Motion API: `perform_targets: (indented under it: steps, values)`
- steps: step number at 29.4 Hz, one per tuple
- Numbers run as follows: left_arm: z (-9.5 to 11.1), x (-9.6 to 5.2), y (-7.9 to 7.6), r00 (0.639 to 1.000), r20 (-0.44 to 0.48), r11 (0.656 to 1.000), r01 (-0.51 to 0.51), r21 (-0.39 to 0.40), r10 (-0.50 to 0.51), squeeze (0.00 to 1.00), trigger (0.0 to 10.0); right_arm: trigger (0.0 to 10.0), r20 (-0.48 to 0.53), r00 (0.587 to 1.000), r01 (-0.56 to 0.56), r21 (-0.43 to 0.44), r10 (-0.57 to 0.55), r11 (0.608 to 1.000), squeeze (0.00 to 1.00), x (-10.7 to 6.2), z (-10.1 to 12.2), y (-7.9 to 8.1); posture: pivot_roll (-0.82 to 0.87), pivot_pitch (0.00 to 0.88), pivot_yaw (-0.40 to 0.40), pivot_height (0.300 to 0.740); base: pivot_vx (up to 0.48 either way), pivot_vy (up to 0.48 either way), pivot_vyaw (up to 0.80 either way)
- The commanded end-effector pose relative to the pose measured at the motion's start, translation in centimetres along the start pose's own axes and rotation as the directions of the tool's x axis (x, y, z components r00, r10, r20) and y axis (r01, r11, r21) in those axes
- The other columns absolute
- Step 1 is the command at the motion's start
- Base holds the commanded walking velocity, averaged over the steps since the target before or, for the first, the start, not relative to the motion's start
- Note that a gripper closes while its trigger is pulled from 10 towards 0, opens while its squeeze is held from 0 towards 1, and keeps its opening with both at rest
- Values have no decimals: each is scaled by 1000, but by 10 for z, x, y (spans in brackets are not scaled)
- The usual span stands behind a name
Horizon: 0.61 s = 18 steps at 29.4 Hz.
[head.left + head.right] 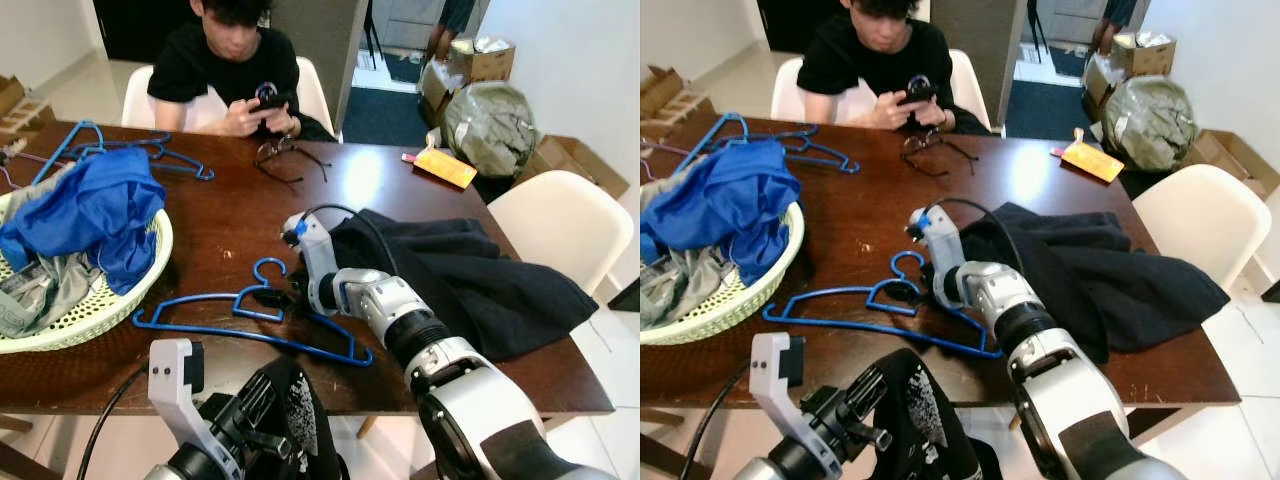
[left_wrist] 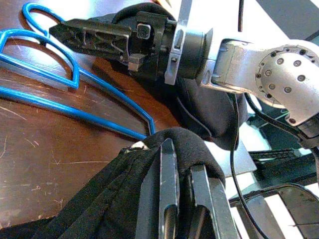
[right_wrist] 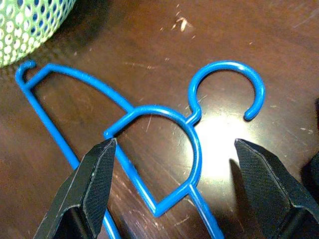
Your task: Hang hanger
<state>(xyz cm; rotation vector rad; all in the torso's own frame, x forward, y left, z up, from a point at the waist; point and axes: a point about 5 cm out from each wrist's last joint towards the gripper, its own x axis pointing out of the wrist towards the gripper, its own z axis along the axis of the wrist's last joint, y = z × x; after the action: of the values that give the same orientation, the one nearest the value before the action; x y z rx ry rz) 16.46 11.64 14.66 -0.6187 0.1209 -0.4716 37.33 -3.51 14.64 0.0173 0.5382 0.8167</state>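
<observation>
A blue plastic hanger (image 1: 240, 333) lies flat on the dark wooden table (image 1: 220, 220), its hook (image 1: 268, 268) pointing toward the far side. My right gripper (image 1: 268, 296) is low over the hanger's neck. In the right wrist view the right gripper (image 3: 174, 144) is open, a finger on either side of the hanger's (image 3: 194, 144) inner loop, gripping nothing. At the table's near edge my left gripper (image 1: 262, 425) is shut on a black garment (image 1: 300, 410). The left wrist view shows its fingers (image 2: 167, 169) pinching a fold of that black cloth (image 2: 124, 189).
A pale green basket (image 1: 160, 240) heaped with blue and grey clothes stands at the left. A dark jacket (image 1: 470, 270) is spread over the table's right half. More blue hangers (image 1: 150, 150) and glasses (image 1: 285, 160) lie at the back, where a person (image 1: 230, 70) sits. A white chair (image 1: 560, 220) stands at the right.
</observation>
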Motion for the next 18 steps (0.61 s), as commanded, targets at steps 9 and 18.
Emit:
perform_targets:
  steps: [9, 18]
  values:
    - [7, -8, -12, 997, 81, 999, 23, -44, -20, 0, 10000, 10000, -218, 975, -24, 83, 41, 996, 0, -2, -30, -4, 239, 126, -172, 735, 0, 0, 0]
    - [8, -15, -18, 995, 102, 999, 9, -51, -3, 0, 10000, 10000, -339, 925, -124, 158, 172, 980, 0, 3, -57, 12, 247, 150, -207, 735, 0, 0, 0]
